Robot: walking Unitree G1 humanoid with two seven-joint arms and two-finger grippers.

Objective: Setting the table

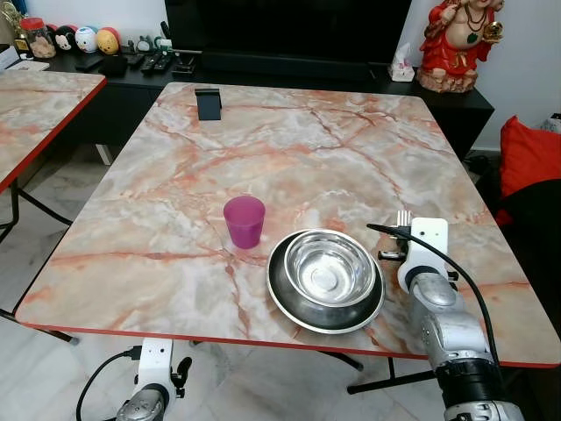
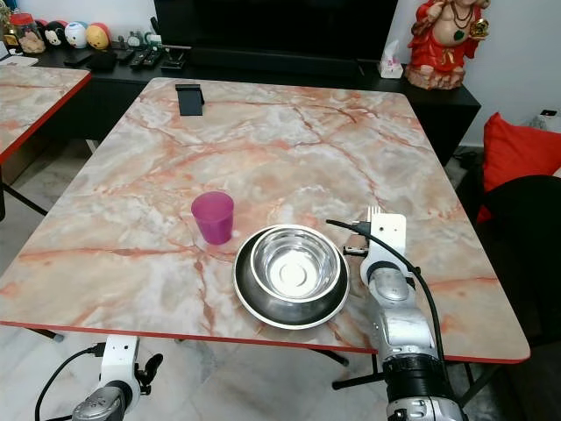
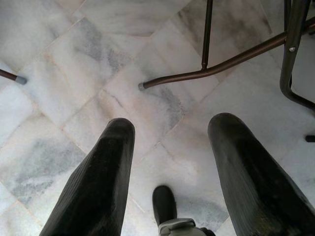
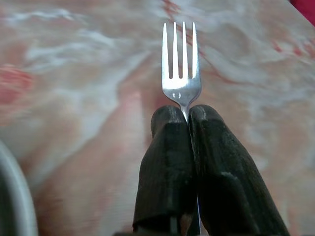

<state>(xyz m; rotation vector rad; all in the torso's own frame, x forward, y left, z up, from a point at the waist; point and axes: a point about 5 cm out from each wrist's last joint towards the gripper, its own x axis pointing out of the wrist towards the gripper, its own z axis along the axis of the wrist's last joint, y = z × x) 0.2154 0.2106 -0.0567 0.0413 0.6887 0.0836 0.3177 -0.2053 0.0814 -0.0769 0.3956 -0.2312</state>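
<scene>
Here the fork point(image 4: 181, 73), a bright silver one with four tines pointing away, is pinched at its neck by the right gripper point(image 4: 188, 115), just right of the steel bowl point(image 1: 330, 267) nested in a plate point(image 1: 285, 303) on the marble table point(image 1: 289, 149). A purple cup point(image 1: 244, 220) stands nearby. The left gripper point(image 3: 170, 142) hangs spread above the floor point(image 3: 74, 59).

- I see a counter point(image 1: 289, 149) of smooth, marble-patterned stone look.
- Polished metal bowl point(image 1: 329, 267), plate point(image 1: 285, 298), fork point(image 4: 181, 73).
- Matt purple plastic cup point(image 1: 244, 221).
- My right gripper's fingers point(image 4: 167, 162): rough black.
</scene>
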